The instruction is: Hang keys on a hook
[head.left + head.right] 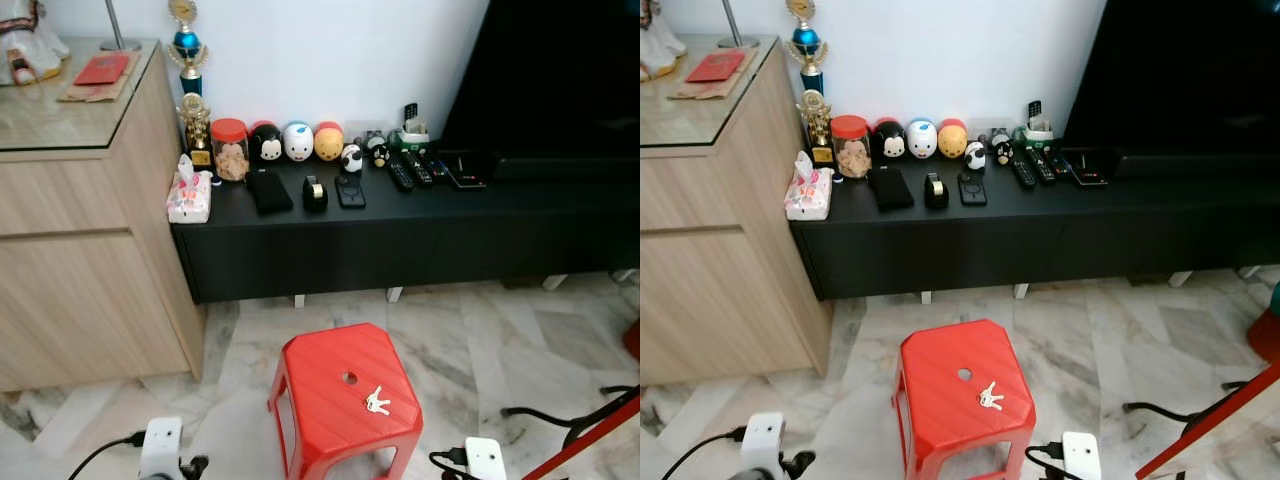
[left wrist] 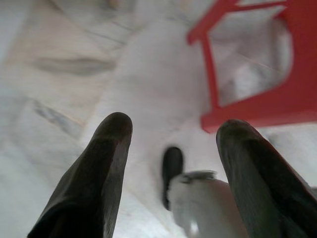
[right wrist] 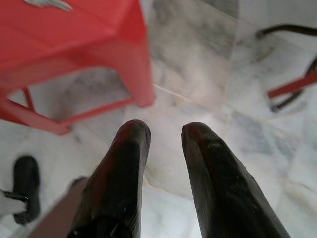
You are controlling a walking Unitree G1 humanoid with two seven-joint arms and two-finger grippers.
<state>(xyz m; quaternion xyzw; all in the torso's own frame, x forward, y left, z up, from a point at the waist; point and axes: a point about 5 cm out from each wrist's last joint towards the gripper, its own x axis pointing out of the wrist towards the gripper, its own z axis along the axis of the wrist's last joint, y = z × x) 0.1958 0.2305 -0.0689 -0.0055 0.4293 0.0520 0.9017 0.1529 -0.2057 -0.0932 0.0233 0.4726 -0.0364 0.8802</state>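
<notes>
— Keys?
— Keys (image 1: 377, 403) lie on the red stool (image 1: 330, 370), near its front right corner.
— Grippers?
— Left gripper (image 2: 171, 148) spread wide, empty; right gripper (image 3: 165, 141) narrowly parted, empty, above marble floor (image 3: 198, 74).

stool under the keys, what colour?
Red plastic stool, with the silver keys on its top; clearest in the left eye view.

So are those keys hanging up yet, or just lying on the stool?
Lying flat. The keys rest on top of the red stool, near its centre hole, with neither gripper touching them.
</notes>
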